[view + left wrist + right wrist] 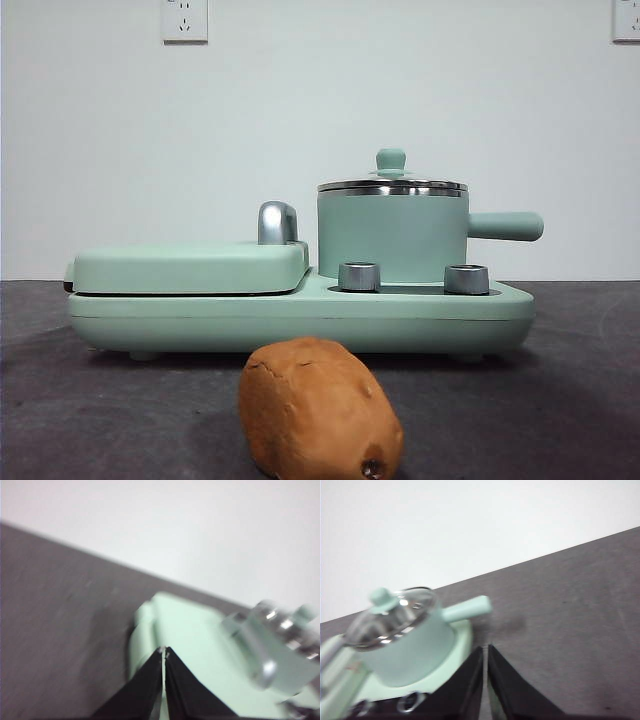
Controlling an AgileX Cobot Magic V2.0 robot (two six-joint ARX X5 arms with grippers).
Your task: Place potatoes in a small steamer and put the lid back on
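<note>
An orange-brown potato lies on the dark table in front of the appliance, its dark eye toward the camera. The small steamer stands on the right half of the mint-green base, handle pointing right. The glass lid with its green knob sits on the pot. Neither arm shows in the front view. My left gripper is shut above the griddle end of the appliance. My right gripper is shut, hanging near the steamer's handle side with nothing held.
The flat griddle section with a chrome handle fills the left half of the base. Two steel knobs sit at the front. A white wall stands behind with sockets.
</note>
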